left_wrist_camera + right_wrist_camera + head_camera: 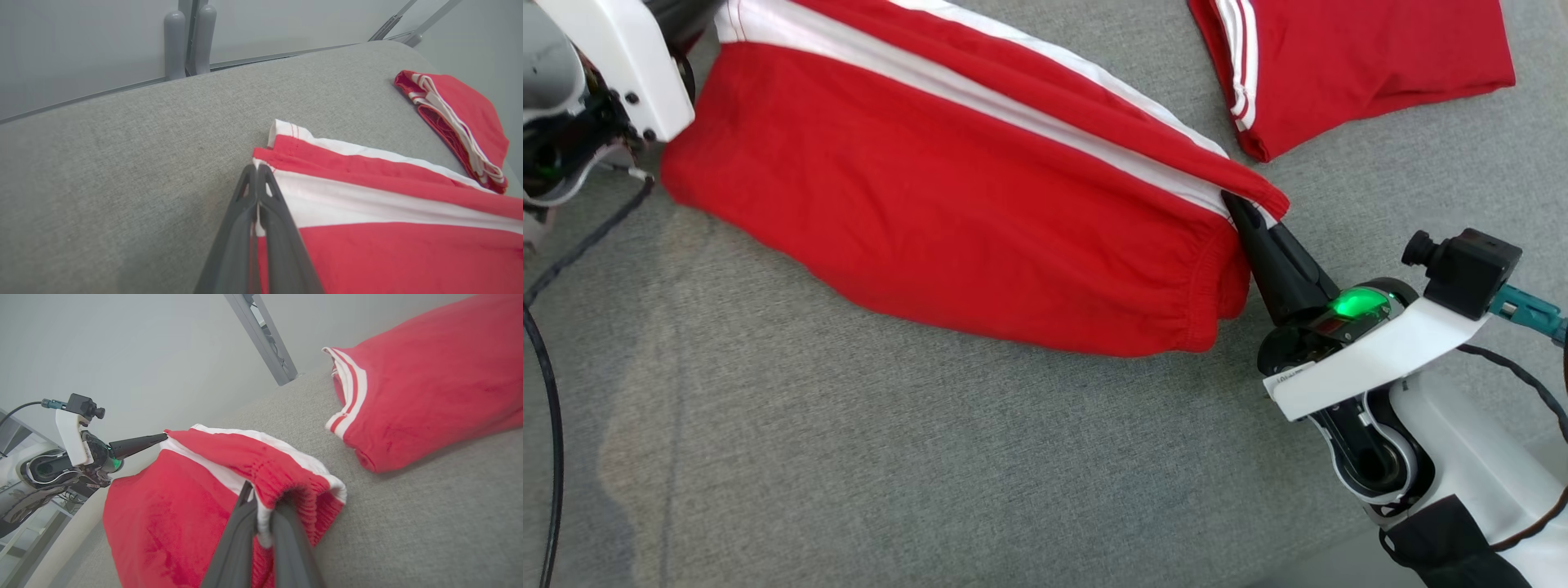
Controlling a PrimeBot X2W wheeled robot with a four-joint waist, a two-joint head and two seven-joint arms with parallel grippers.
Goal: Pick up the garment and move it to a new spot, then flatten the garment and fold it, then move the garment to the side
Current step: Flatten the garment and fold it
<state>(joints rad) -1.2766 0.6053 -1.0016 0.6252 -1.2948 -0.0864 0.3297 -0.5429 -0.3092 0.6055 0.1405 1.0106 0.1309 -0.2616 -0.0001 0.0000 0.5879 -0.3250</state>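
Garment (947, 204): red shorts-type piece with white side stripes, strung between both grippers over the grey padded surface (931, 457), left-centre of the head view.

Left gripper (258, 169) is clenched on the hemmed corner at the white stripe, fingers pressed together with fabric between them.

The cloth is doubled over, red panel facing the camera, lower edge bellied down. I can't tell from the head view whether that edge touches the padding or just clears it.

Right gripper (1240, 211) is pinched on the elastic gathered end, with the ribbed band bunched round the fingers in the right wrist view.

Second red garment (1364, 65), folded, lies close by at top right.

My read: this is the carry/lay-out step, and flattening is not yet done. The next move probably wants both grippers opening to let go of the cloth.
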